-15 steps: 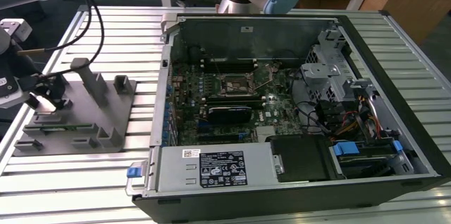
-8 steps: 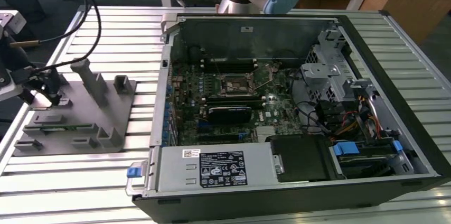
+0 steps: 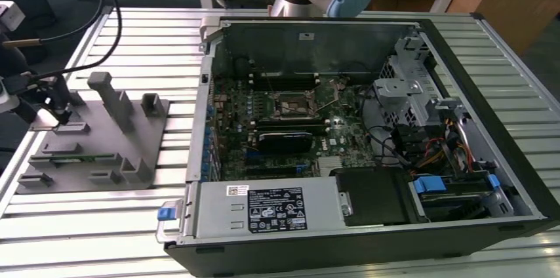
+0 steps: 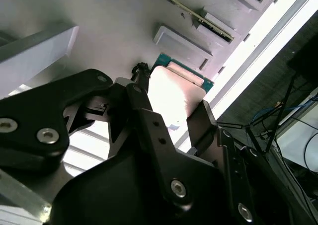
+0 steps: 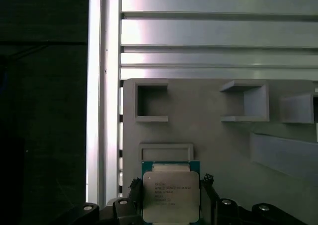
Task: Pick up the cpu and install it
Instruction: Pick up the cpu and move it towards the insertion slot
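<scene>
The pick-up step is judged to be in hand: the cpu [image 5: 171, 197] is seen held above one edge of the gray fixture plate [image 5: 223, 150]. It is clasped on two opposite sides by the gripper [image 4: 173, 111], which is narrowed to the chip's width. A straight, level carry to the socket is called for, so that the thin chip is not tipped.
</scene>
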### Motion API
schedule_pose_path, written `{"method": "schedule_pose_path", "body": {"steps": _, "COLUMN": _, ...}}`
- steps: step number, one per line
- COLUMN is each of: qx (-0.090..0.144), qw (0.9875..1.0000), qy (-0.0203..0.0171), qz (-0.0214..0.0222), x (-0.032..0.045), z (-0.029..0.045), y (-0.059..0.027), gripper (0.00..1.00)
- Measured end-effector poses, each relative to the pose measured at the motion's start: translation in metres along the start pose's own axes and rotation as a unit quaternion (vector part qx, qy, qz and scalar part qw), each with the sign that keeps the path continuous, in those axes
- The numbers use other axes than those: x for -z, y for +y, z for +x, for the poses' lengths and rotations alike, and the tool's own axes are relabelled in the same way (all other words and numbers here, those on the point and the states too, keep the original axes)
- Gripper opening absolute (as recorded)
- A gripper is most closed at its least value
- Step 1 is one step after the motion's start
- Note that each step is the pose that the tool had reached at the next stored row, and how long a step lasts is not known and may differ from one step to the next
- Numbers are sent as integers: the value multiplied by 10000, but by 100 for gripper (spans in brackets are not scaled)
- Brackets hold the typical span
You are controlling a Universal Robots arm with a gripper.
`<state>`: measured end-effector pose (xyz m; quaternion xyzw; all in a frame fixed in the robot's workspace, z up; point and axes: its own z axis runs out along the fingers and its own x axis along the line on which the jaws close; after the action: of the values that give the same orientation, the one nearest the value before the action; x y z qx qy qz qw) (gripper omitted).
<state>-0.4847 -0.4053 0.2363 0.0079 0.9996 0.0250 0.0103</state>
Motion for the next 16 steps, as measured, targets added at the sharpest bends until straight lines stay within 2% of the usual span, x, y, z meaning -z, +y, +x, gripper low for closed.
{"method": "schedule_pose_path", "body": {"steps": 8, "qx": 1, "qw": 10000, "qy": -16, "qz": -1, "x": 169, "z": -3, "y": 9, "gripper": 55}}
{"method": "schedule_pose_path", "body": {"steps": 16, "qx": 1, "qw": 10000, "qy": -36, "qz": -1, "x": 383, "z": -8, "y": 20, "gripper": 55}}
